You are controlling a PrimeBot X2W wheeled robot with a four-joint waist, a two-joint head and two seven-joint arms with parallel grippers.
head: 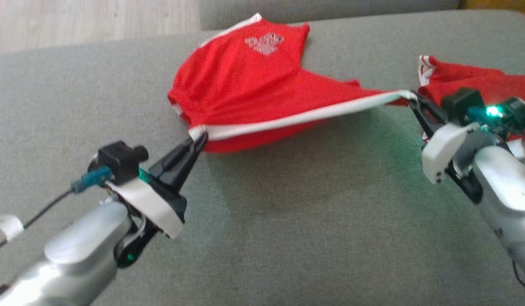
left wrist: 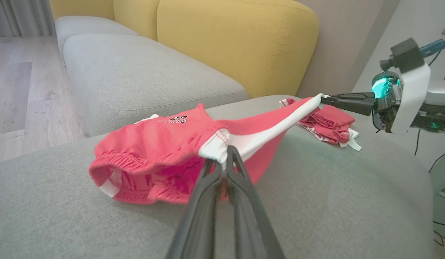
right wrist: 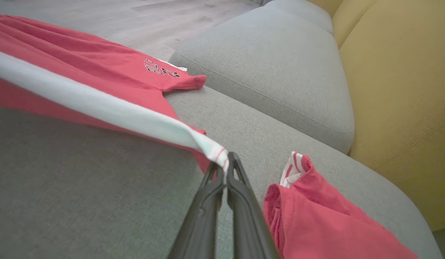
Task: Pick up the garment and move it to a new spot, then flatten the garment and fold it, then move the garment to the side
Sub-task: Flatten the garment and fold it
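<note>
The garment is a pair of red shorts with a white side stripe and a small printed logo, lying on the grey sofa cushion. Its white-striped edge is stretched taut between my two grippers and lifted off the cushion. My left gripper is shut on one end of the stripe near the elastic waistband. My right gripper is shut on the other end. The left wrist view shows the garment bunched behind my left gripper. In the right wrist view, the stripe runs up-left from my right gripper.
A second red garment lies folded on the cushion just behind my right gripper, also visible as the red bundle and the red cloth. Yellow backrests stand behind. Another grey cushion adjoins, and wood floor lies beyond.
</note>
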